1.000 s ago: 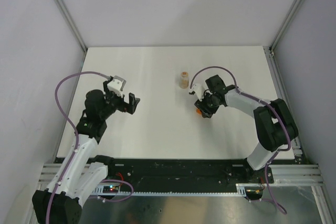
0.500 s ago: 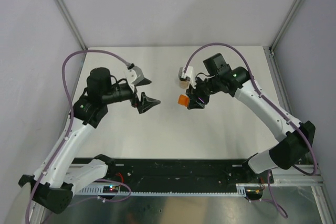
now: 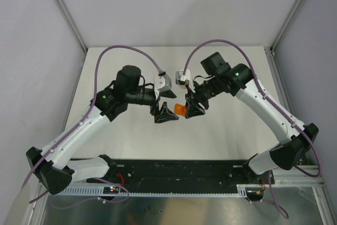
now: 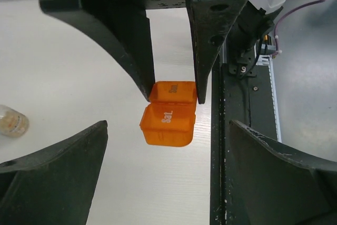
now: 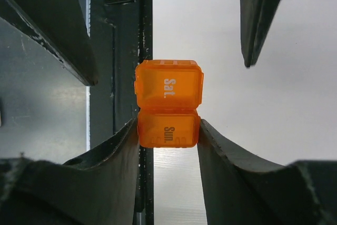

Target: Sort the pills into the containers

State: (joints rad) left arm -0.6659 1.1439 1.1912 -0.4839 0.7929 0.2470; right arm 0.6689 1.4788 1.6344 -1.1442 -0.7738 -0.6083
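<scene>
- Left claw [image 3: 167,113] has swung in, spread, facing box [image 3: 180,110].
- Right claw [image 3: 188,108] pinches its Sun cell [image 5: 168,130].
- We should centre Sat cell [image 5: 168,85] in left claw before closing.

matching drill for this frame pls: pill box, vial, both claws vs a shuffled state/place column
1. orange translucent two-cell plastic box
2. clear plastic vial with tan cap
3. left claw
4. right claw

A. open, fingers apart from the box
B. resting on the white table
C. shut on the "Sun." cell
D. lettered "Sat." and "Sun."

Pairs: 1-D, 2-B, 3-A, 4-C
</scene>
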